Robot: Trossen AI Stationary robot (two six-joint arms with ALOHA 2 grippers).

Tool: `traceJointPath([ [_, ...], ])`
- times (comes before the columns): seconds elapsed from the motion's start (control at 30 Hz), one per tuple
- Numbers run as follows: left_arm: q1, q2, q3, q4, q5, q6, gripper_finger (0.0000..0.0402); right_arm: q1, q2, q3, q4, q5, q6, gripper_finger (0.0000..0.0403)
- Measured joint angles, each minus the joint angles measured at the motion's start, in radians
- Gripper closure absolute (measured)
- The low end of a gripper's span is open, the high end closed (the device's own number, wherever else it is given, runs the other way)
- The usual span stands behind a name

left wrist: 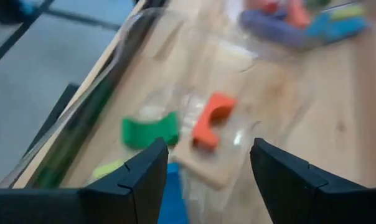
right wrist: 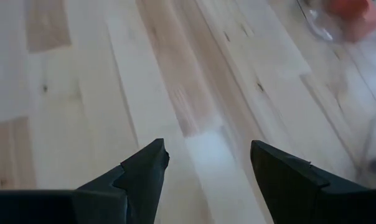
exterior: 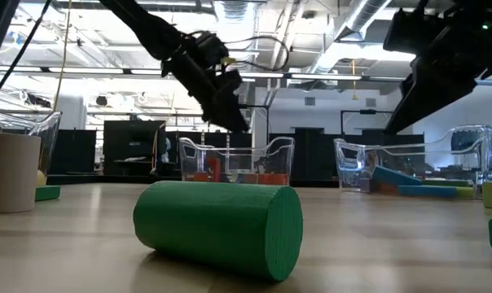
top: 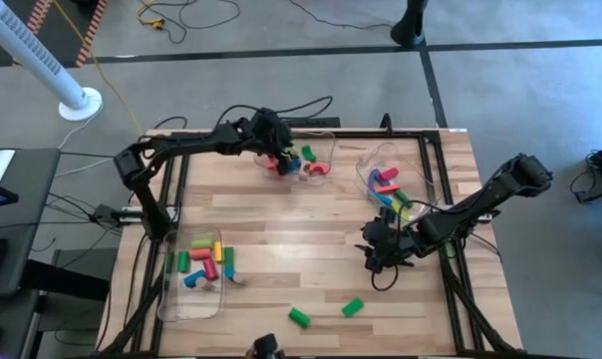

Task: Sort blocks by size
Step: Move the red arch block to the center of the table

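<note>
My left gripper [top: 281, 158] [left wrist: 206, 149] hovers open over the clear bin [top: 326, 150] at the table's far middle, nothing between its fingers. Below it, on the bin's floor, lie a green arch block [left wrist: 149, 129], a red arch block [left wrist: 210, 118] and a blue block [left wrist: 173, 193]. My right gripper [top: 379, 259] [right wrist: 206, 152] stands open above bare tabletop right of the middle. Two green blocks [top: 299, 317] [top: 352, 307] lie on the table near its front edge; in the low view one, a green cylinder [exterior: 221, 228], lies on its side.
A clear bin [top: 373, 165] at the right holds several coloured blocks, close to my right arm. Another clear bin [top: 173, 299] with several blocks sits near the left front. A black frame [top: 451, 289] runs along the table's sides. Bare wood lies across the middle.
</note>
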Motion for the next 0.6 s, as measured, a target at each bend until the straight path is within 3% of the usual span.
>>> traceJointPath([
  [0.2, -0.095, -0.046, 0.036, -0.02, 0.008, 0.042, 0.0182, 0.002, -0.064, 0.0, -0.107, -0.022, 0.097, 0.0138],
  [0.33, -0.181, -0.106, 0.038, -0.066, 0.084, 0.058, 0.0182, 0.032, -0.12, 0.0, -0.178, -0.031, 0.169, 0.0138],
  [0.6, -0.39, -0.157, 0.038, -0.224, 0.108, 0.108, 0.0182, 0.109, -0.186, 0.001, -0.402, -0.171, 0.403, 0.0138],
])
